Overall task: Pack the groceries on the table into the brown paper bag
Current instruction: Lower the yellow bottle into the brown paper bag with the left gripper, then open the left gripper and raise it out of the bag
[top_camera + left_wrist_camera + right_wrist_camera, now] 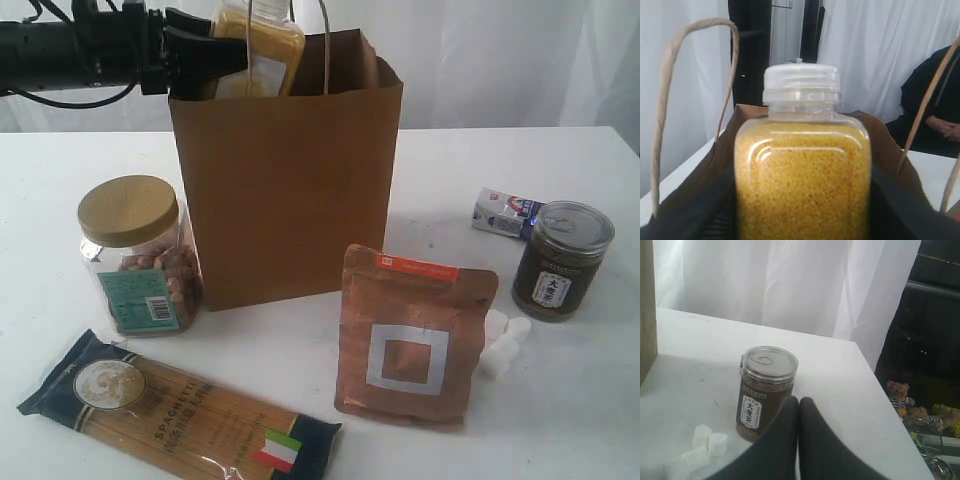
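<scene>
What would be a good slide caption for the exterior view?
Left gripper holds a grain-filled clear jar at the mouth of the brown paper bag; other groceries wait on the table.

Spaghetti packet: said "SPAGHETTI", with a small flag, lower left of the frame.
Dark jar: its white label said "大麦茶".
Nut jar: label was too small to read.

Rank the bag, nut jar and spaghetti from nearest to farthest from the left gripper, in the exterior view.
From the left gripper, holding the bottle:
1. Bag, directly below it.
2. Nut jar, on the table, left of it.
3. Spaghetti, front left, lying flat.
</scene>
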You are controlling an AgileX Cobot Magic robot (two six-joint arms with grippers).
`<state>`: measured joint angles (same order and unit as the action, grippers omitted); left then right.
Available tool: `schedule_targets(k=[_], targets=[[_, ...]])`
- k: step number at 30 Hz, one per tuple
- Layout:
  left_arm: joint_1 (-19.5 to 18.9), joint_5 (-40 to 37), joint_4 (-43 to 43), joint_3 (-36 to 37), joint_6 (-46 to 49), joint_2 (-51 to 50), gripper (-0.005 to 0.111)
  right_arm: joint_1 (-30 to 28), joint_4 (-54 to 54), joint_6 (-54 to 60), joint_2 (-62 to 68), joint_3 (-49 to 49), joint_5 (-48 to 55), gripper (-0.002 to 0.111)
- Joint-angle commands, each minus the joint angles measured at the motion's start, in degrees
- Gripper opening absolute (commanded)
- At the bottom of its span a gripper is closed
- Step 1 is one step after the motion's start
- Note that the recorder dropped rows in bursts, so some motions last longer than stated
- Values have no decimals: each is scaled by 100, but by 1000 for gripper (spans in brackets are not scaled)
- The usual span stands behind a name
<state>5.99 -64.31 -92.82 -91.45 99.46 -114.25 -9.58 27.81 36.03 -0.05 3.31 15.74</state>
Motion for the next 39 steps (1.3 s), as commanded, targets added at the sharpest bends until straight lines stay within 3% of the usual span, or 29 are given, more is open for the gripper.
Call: schedule_targets(k=[1,5,11,19,26,30,39], targets=[[8,-566,-389,-60,-60,168,13,-16,-31,-16,5,-8,-55,0],[8,-566,-389,-60,-76,168,26,-16,-31,-16,5,-8,-55,0],[8,-566,-389,-60,-96,168,35,-16,-31,-16,5,-8,-55,0],[8,-566,-349,-60,-251,168,62,-16,-31,-16,5,-8,-55,0],[8,-566,-289,-60,-351,168,63,-16,-31,-16,5,-8,-55,0],[8,-566,78,-60,-636,168,71,-16,-31,-16,5,-8,-55,0],[8,-566,-50,-60,-668,168,71,-16,-31,-148,5,-8,-55,0]])
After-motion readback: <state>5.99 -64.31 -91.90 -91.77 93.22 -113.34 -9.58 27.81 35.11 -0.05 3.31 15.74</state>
